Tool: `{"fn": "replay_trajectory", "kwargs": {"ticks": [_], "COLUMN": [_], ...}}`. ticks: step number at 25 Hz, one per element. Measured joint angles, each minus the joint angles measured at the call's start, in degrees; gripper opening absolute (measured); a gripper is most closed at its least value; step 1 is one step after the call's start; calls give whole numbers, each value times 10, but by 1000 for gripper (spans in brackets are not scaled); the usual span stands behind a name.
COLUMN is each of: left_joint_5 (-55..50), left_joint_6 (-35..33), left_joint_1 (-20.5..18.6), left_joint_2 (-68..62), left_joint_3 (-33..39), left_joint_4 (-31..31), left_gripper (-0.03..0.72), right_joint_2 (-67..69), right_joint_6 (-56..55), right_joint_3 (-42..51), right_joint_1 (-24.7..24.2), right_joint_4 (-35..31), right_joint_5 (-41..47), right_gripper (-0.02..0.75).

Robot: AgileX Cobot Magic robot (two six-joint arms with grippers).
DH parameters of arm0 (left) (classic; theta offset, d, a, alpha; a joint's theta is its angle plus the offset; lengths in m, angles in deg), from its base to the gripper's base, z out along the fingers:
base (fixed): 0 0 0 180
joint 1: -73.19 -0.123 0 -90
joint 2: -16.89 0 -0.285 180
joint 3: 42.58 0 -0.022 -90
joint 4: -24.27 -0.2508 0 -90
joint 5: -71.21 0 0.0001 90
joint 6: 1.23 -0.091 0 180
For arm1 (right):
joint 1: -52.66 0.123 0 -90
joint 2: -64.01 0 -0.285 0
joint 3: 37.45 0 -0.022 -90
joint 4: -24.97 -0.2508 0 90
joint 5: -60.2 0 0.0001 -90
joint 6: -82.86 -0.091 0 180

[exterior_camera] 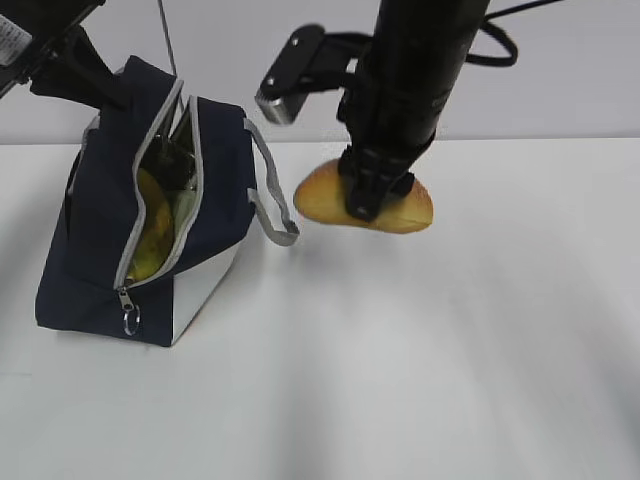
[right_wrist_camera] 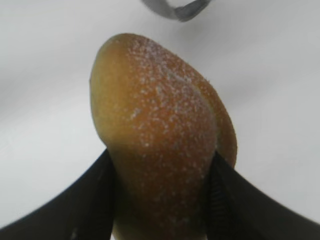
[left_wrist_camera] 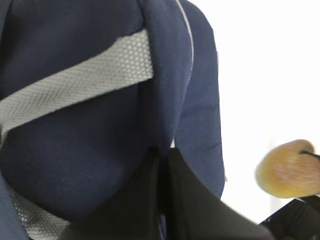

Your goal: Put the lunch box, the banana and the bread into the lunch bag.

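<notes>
Bread (exterior_camera: 395, 212): soft, light roll; right gripper (exterior_camera: 372, 200) is pinching its middle, lifting clear of table.
Lunch bag (exterior_camera: 100, 230): floppy; left gripper (left_wrist_camera: 164, 195) is clamping its rim, jaws shut on fabric.

One lunch bag (exterior_camera: 95, 215) is present, navy with a white panel, carrying two grey handles (exterior_camera: 272, 190) and one zipper with one ring pull (exterior_camera: 130, 322). One bread (exterior_camera: 365, 205) roll is counted. One banana (exterior_camera: 150, 235) is visible, yellow, inside the open bag. Two robot arms are in view, each with one gripper: left gripper (left_wrist_camera: 165, 200), right gripper (exterior_camera: 372, 195). One white table (exterior_camera: 450, 380) is present.
</notes>
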Motion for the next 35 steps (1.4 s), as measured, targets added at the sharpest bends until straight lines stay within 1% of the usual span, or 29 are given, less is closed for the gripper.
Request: {"fn": "replay_trajectory", "kwargs": {"ticks": [4, 7, 11, 14, 18, 20, 22, 27, 31, 33, 35], "left_joint_5": [0, 0, 0, 0, 0, 0, 0, 0, 0, 0, 0], "left_joint_6": [-2, -5, -5, -5, -5, -7, -7, -7, -7, -8, -8], "left_joint_1": [0, 0, 0, 0, 0, 0, 0, 0, 0, 0, 0], "left_joint_2": [0, 0, 0, 0, 0, 0, 0, 0, 0, 0, 0], "left_joint_3": [0, 0, 0, 0, 0, 0, 0, 0, 0, 0, 0], "left_joint_4": [9, 17, 19, 19, 19, 19, 19, 19, 22, 22, 23], "left_gripper": [1, 1, 1, 1, 1, 1, 1, 1, 1, 1, 1], "right_joint_2": [-21, -21, -21, -17, 17, 40, 65, 112, 137, 148, 156], "right_joint_6": [-99, -135, -163, -167, -169, -169, -170, -170, -171, -171, -159], "right_joint_3": [-7, -9, -9, -10, -11, -11, -11, -11, -11, -11, -15], "right_joint_1": [0, 0, 0, 0, 0, 0, 0, 0, 0, 1, 1], "right_joint_4": [-18, -64, -156, -240, -370, -419, -446, -470, -506, -521, -528], "right_joint_5": [-41, -69, -126, -176, -237, -254, -264, -279, -312, -328, -338], "right_gripper": [342, 342, 342, 342, 341, 340, 340, 339, 348, 389, 456]}}
